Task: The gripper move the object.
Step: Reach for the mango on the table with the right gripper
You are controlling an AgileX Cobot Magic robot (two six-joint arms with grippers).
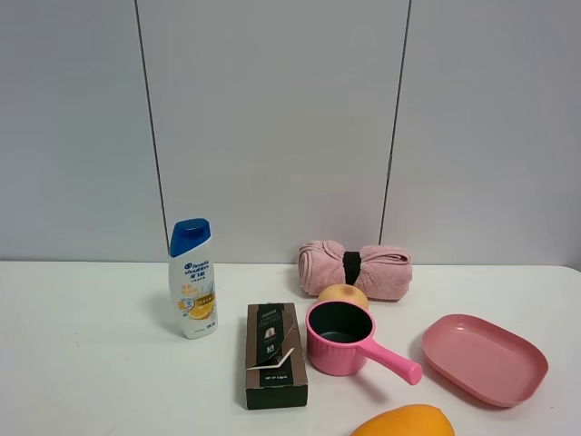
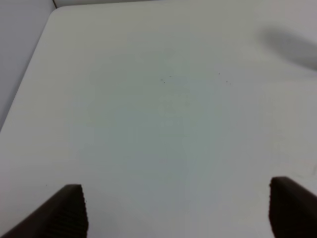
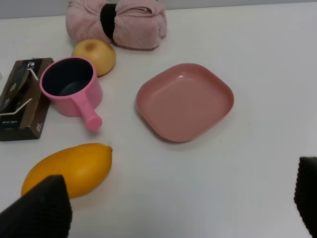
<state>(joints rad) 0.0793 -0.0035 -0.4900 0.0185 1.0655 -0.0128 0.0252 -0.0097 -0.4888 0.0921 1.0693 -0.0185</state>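
The orange-yellow oval mango [image 1: 404, 423] lies on the white table at the front edge of the high view, partly cut off. In the right wrist view the mango [image 3: 69, 168] lies whole, close to one dark fingertip [image 3: 42, 208]. My right gripper [image 3: 178, 208] is open and empty, above the table between the mango and the pink plate [image 3: 185, 100]. My left gripper [image 2: 178, 210] is open and empty over bare white table. Neither gripper nor arm shows in the high view.
A pink pot with a handle [image 1: 345, 341] stands mid-table, a round peach-coloured fruit [image 1: 342, 296] behind it, a rolled pink towel [image 1: 356, 270] further back. A dark box [image 1: 275, 354] and a shampoo bottle [image 1: 192, 279] are left of the pot. The pink plate [image 1: 484, 358] lies at the right.
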